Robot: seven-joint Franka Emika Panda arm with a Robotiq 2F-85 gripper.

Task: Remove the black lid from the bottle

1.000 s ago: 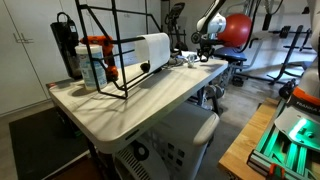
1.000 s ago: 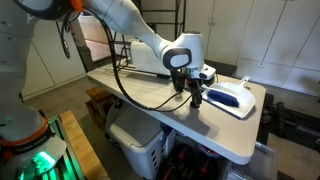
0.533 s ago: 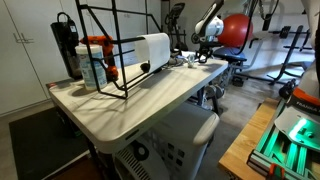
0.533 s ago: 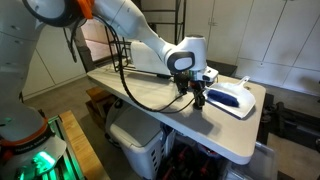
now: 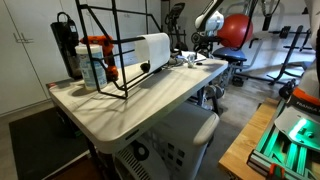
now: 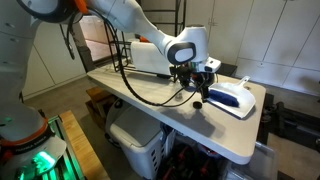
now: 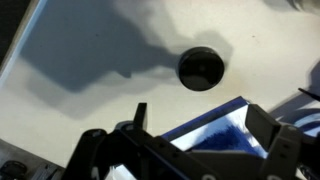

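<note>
We see the claw (image 7: pixel 194 108) released, holding nothing. The black lid (image 7: pixel 201 68) lies loose near the bench's (image 6: pixel 225 130) end edge, beside a blue-white item (image 6: pixel 232 97). A low sweep could knock it off.

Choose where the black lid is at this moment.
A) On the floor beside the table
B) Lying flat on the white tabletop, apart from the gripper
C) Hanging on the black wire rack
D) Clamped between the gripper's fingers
B: in the wrist view the black lid lies flat on the white table, clear of the gripper, whose fingers stand open above it.
</note>
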